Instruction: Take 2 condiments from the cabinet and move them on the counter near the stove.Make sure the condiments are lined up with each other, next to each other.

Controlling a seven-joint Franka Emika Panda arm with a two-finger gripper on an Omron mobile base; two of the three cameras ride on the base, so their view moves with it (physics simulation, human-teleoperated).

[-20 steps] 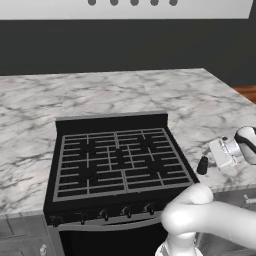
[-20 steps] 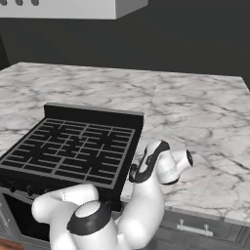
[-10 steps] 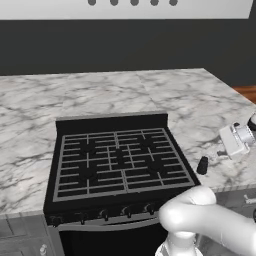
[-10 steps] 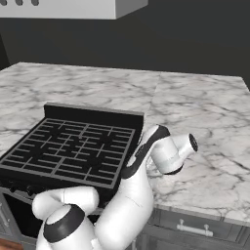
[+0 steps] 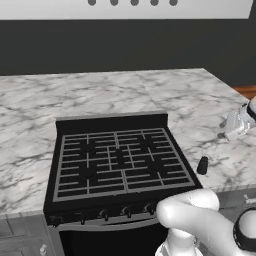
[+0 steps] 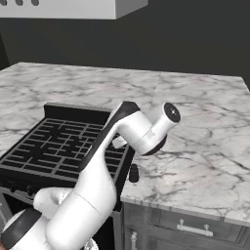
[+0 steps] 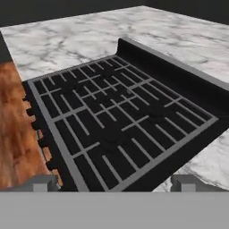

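The short all-black shaker (image 5: 202,165) (image 6: 133,173) stands upright on the white marble counter (image 5: 150,95) (image 6: 195,122), just right of the black stove (image 5: 120,160) (image 6: 58,146), near the front edge. My gripper (image 5: 226,131) hovers above the counter, up and to the right of the shaker and apart from it. In the hand view the gripper (image 7: 114,183) is open, its fingertips (image 7: 42,183) wide apart with nothing between them, looking across the stove (image 7: 116,116) grates. The sauce bottle and the cabinet are out of view.
A pale range hood (image 6: 73,7) hangs over the stove. Grey cupboard fronts with a drawer handle (image 6: 195,228) sit under the counter. Wooden floor (image 7: 13,125) shows beyond the stove's knob side. Marble counter (image 7: 80,36) stretches behind and on both sides of the stove.
My hand has drawn back from the shaker, rising and swinging to the right in the left base view. The shaker stays where it stood on the counter.
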